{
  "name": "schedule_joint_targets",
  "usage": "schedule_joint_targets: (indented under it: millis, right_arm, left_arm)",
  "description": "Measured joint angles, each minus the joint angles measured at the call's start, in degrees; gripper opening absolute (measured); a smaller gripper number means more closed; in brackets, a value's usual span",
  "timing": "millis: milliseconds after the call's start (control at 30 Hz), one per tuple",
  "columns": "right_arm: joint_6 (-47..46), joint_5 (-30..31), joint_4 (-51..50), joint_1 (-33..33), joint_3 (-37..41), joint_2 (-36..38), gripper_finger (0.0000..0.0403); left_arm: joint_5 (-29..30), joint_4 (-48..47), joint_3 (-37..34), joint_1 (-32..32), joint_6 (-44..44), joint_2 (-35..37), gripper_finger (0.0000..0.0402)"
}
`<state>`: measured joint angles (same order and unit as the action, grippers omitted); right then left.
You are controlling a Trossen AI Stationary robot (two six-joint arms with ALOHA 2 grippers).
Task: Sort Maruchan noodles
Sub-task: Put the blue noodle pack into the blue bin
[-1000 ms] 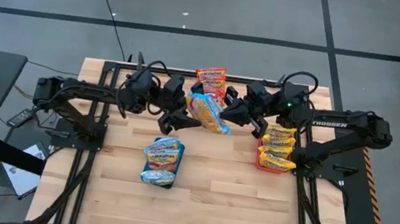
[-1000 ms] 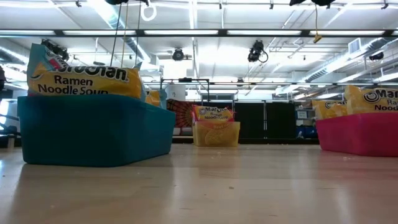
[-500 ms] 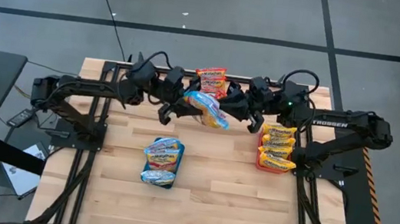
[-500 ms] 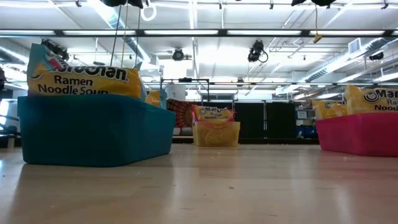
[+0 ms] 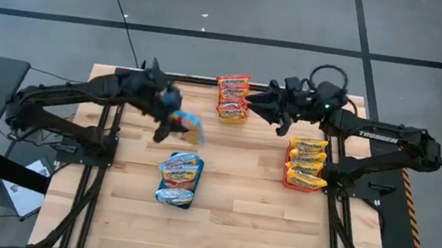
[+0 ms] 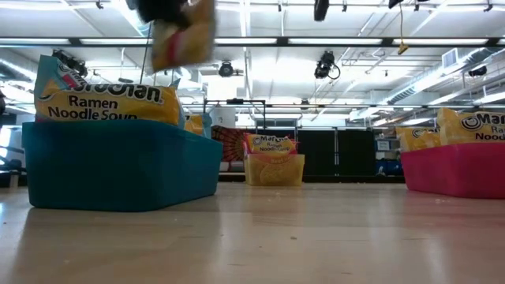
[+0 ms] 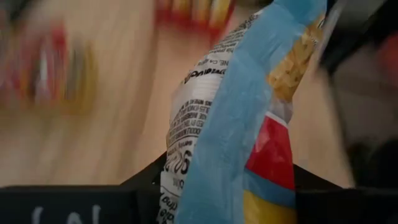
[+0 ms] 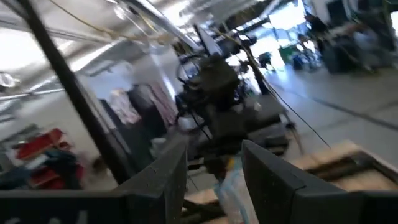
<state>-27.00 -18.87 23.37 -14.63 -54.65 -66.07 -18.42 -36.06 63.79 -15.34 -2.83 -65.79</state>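
Observation:
A blue-and-white noodle packet (image 5: 189,126) hangs in the air above the table's middle, with my left gripper (image 5: 173,120) shut on it; the low view shows it blurred at the top (image 6: 185,33). My right gripper (image 5: 252,103) stands open and empty beside the yellow bin (image 5: 231,113) of red packets at the far edge. More blue packets lie in the blue bin (image 5: 174,198). Yellow packets lie in the red bin (image 5: 287,172). My left gripper pinches one end of the packet (image 7: 205,186) between its two fingers. The rest of the packet reaches out past the fingertips toward the table's right. It is lifted clear of the table and of every bin.
Bare wood lies between the three bins and along the near edge (image 5: 258,232). Black frame bars (image 5: 108,139) run down both sides of the table. The low view shows the blue bin (image 6: 118,166) at left, the yellow bin (image 6: 274,170) far off and the red bin (image 6: 454,170) at right.
The packet has passed from my right gripper to my left. My left gripper has shut on it and carried it toward the table's left edge. My right gripper has opened, let go and drawn back toward the far edge.

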Motion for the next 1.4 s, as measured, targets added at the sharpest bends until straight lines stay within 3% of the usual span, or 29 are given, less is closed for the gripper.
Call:
schedule_joint_targets:
  millis: [100,267,533,700,1033,1400]
  right_arm:
    - [0.23,4.86,-3.56,1.63,0.00,-1.44,0.0156]
    - [0.19,12.21,-5.02,4.12,0.02,-4.17,0.0156]
    - [-0.14,17.76,-6.24,7.78,0.02,-3.78,0.0156]
    - [-0.43,19.88,-7.57,10.94,0.02,-3.94,0.0156]
    - [-0.42,26.91,-8.94,19.07,0.02,-3.95,0.0156]
    - [-4.45,28.46,-10.50,21.36,0.02,-3.95,0.0156]
  left_arm:
    - [6.22,-9.68,-0.05,6.86,-0.82,-0.16,0.0139]
    - [15.64,-16.15,-0.04,20.29,-3.71,-3.52,0.0139]
    - [17.27,-20.89,4.46,29.54,-17.88,-11.78,0.0140]
    - [20.54,-29.28,9.94,31.58,-17.55,-20.66,0.0140]
    - [21.17,-29.50,15.40,33.37,-16.60,-33.23,0.0140]
    - [15.66,-30.29,16.46,26.66,-15.52,-40.61,0.0140]
